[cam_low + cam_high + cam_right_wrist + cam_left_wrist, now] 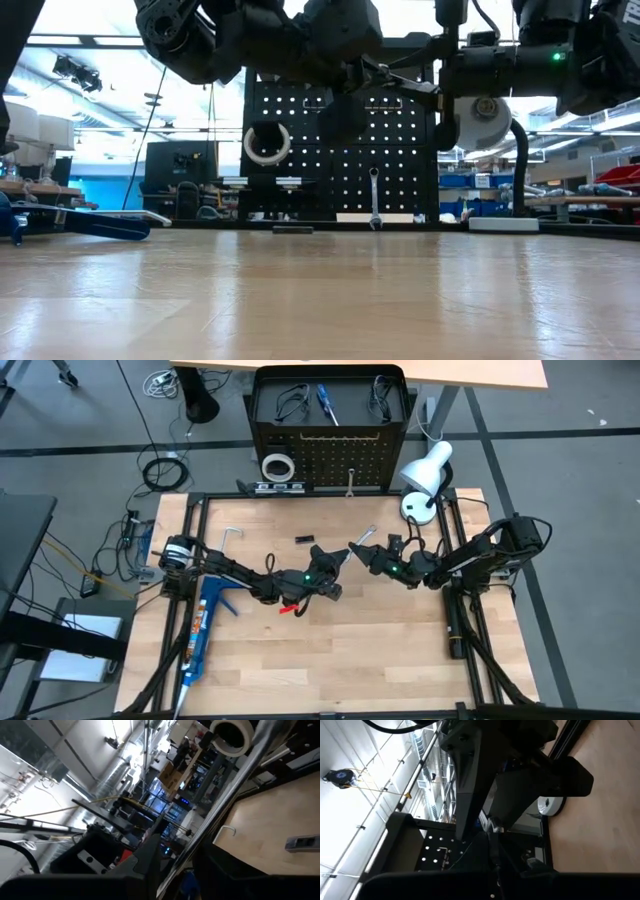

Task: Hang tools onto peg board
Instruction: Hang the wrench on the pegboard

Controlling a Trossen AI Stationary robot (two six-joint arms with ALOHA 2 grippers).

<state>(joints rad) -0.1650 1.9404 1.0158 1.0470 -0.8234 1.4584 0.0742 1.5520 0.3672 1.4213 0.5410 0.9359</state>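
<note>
Above the table's middle, my left gripper point(337, 555) and my right gripper point(360, 552) meet tip to tip. A silver wrench point(365, 536) runs slantwise between them, its free end toward the peg board point(330, 455). My left gripper is shut on it. In the right wrist view the wrench point(225, 800) crosses the picture as a long bright bar. A white tape ring point(267, 143) and another wrench point(374, 195) hang on the board. A blue-handled screwdriver point(325, 402) and black wire loops point(292, 402) lie in the board's top tray. My left gripper holds the silver wrench by the end nearest it point(346, 549), coming in level from the table's left, with the wrench running on past its fingers. The wrench point(400, 85) hangs lifted clear of the table, slanting. The two grippers hide the exact place of contact.
A white desk lamp point(425, 475) stands at the far right beside the board. A small black strip point(305, 540) and a bent metal key point(232, 535) lie on the far part of the table. A blue tool point(205, 625) lies along the left edge.
</note>
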